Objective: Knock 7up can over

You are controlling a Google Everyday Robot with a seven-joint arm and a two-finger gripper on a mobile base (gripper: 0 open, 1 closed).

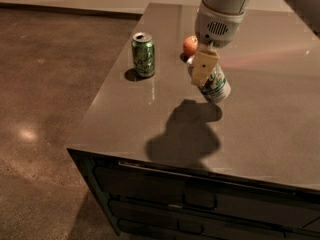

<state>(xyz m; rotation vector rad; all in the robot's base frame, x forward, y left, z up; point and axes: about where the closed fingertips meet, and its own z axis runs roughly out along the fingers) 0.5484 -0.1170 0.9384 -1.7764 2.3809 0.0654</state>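
Pincer (204, 73) of a one-armed mobile robot hangs low over a dark countertop (270, 114), clamped on the upper side of the 7up can (218, 87). The can leans well off upright, its top tipped toward the far left and hidden behind the tool, its green-banded base toward the near right, well above the surface. The pincer is clamped on the can, not only pressing against it. The high grip, near the top, holds the can up off the counter. A dark green can (143, 54) stands upright well to the left, and an orange-red fruit (190, 45) sits just behind the arm, both seemingly out of the held can's path. By this judgement the can is tilted but not yet laid down on the counter.
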